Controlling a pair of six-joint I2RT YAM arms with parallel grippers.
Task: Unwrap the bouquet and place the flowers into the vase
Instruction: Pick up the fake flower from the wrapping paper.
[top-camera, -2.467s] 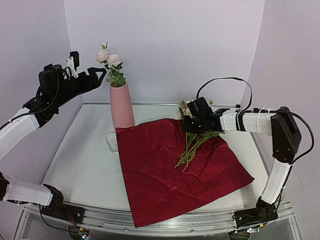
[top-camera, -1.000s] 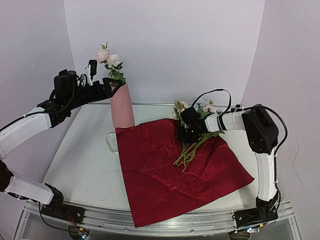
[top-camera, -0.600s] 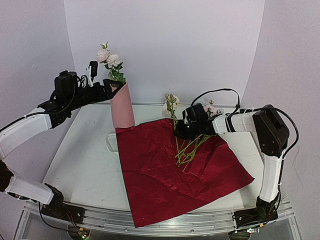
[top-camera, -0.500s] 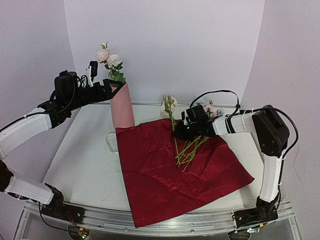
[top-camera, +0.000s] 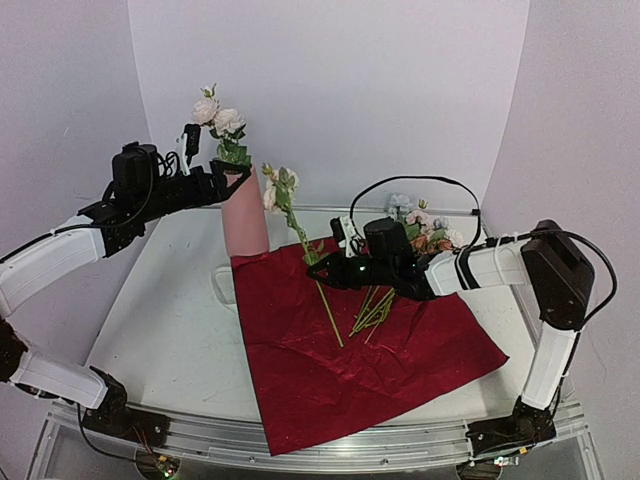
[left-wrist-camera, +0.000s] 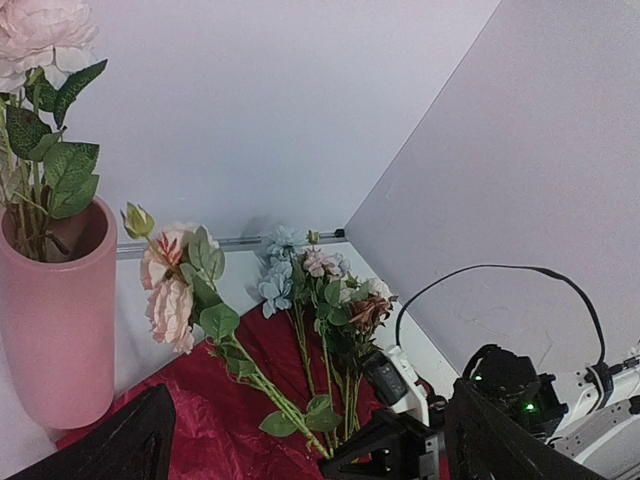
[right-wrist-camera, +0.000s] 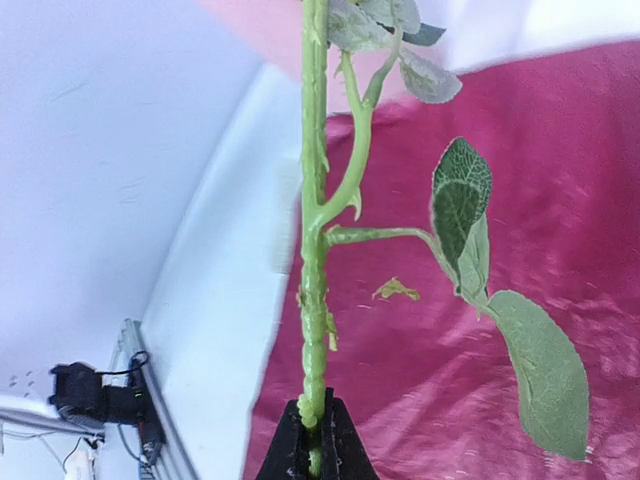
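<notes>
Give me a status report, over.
Right gripper shut on one flower stem, held tilted over wrapping paper. Left gripper open, close beside vase rim; may crowd insertion.

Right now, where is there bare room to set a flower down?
Free: the bare table left of the paper, nearer than the vase, and the paper's near half. Crowded: the paper's far right, where loose flowers lie by the right gripper, shut on one stem; the left gripper hangs open by the vase.

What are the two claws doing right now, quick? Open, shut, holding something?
Left claw: open, holding nothing.
Right claw: shut on a flower stem, lifted off the red paper.
</notes>
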